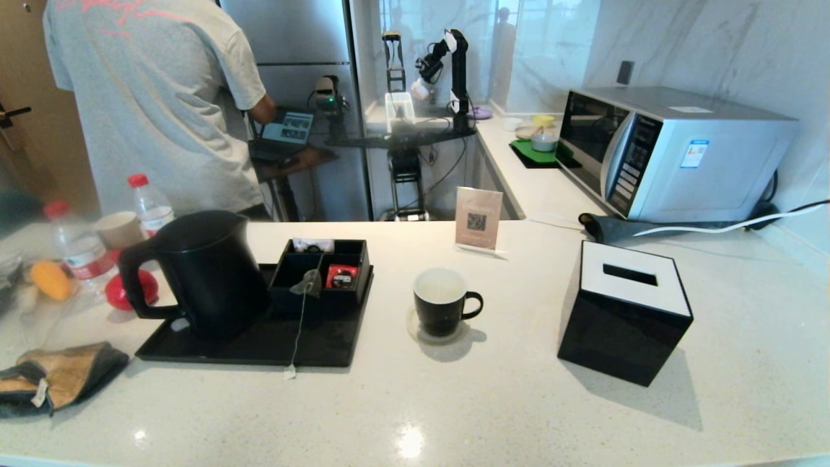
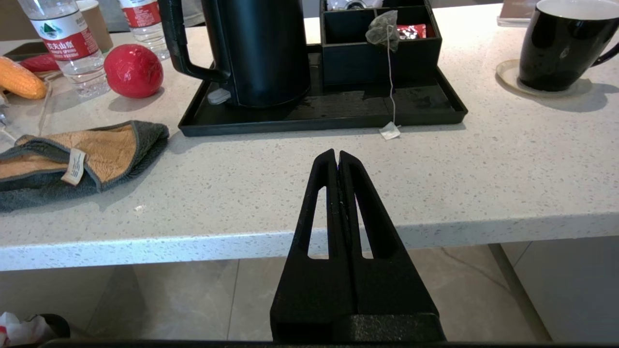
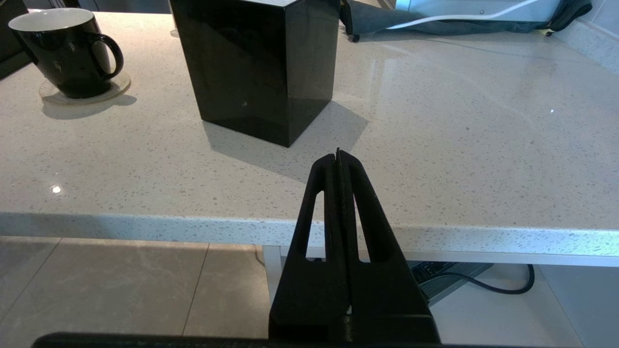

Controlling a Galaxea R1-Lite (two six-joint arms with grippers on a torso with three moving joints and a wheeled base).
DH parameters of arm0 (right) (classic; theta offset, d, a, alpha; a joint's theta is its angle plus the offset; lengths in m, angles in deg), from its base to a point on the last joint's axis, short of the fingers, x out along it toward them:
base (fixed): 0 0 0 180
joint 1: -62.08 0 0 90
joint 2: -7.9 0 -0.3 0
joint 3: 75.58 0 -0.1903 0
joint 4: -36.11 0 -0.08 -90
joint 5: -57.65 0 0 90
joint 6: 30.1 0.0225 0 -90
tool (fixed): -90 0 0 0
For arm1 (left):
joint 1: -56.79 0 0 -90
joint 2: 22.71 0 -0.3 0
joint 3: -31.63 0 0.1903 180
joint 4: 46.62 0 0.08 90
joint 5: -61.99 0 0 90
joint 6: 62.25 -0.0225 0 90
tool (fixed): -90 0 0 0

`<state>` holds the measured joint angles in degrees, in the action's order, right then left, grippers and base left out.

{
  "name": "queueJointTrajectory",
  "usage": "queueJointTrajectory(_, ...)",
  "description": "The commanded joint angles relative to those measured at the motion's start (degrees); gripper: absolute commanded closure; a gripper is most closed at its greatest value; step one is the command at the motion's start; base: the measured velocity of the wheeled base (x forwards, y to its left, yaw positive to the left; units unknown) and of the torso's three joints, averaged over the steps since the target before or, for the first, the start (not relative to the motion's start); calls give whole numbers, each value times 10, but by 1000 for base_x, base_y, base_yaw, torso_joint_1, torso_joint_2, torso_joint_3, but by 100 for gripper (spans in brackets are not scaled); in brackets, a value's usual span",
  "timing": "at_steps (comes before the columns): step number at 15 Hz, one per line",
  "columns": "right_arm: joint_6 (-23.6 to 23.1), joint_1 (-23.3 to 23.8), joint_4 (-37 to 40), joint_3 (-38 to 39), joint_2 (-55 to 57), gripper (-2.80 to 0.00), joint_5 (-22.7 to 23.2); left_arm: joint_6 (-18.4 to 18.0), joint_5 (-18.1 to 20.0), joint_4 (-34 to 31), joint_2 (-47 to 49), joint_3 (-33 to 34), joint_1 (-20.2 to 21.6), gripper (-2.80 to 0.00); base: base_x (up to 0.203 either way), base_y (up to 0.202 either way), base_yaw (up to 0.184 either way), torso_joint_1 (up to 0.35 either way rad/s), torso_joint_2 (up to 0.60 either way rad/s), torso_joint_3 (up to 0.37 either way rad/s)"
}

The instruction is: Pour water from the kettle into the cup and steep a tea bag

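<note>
The black kettle (image 1: 207,272) (image 2: 263,48) stands on a black tray (image 1: 324,347) (image 2: 435,108), handle toward the left. The tea bag (image 1: 310,283) (image 2: 383,30) hangs over the front wall of a black organiser on the tray; its string runs down to a white tag (image 1: 289,372) (image 2: 390,131) on the counter. The black cup (image 1: 441,301) (image 2: 561,46) (image 3: 63,53) sits on a coaster right of the tray, white inside showing. No water shows in it. My left gripper (image 2: 337,153) and right gripper (image 3: 338,152) are shut and empty, held off the counter's near edge.
A black tissue box (image 1: 626,311) (image 3: 256,63) stands right of the cup. A folded cloth (image 1: 58,376) (image 2: 82,159), water bottles (image 1: 150,206), a paper cup (image 1: 120,230), a red ball (image 2: 133,70) and a corn cob (image 2: 19,79) lie left. A microwave (image 1: 674,152) and a person (image 1: 155,97) are behind.
</note>
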<state>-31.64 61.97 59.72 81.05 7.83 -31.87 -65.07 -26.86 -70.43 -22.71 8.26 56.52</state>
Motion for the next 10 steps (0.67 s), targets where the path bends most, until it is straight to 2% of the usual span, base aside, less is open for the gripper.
queueJointTrajectory(1, 0, -1, 0, 0, 1, 0, 0, 0, 0, 0, 0, 0, 0, 0, 0, 0, 0, 0, 0, 0)
queueJointTrajectory(10, 0, 0, 0, 0, 1, 0, 0, 0, 0, 0, 0, 0, 0, 0, 0, 0, 0, 0, 0, 0)
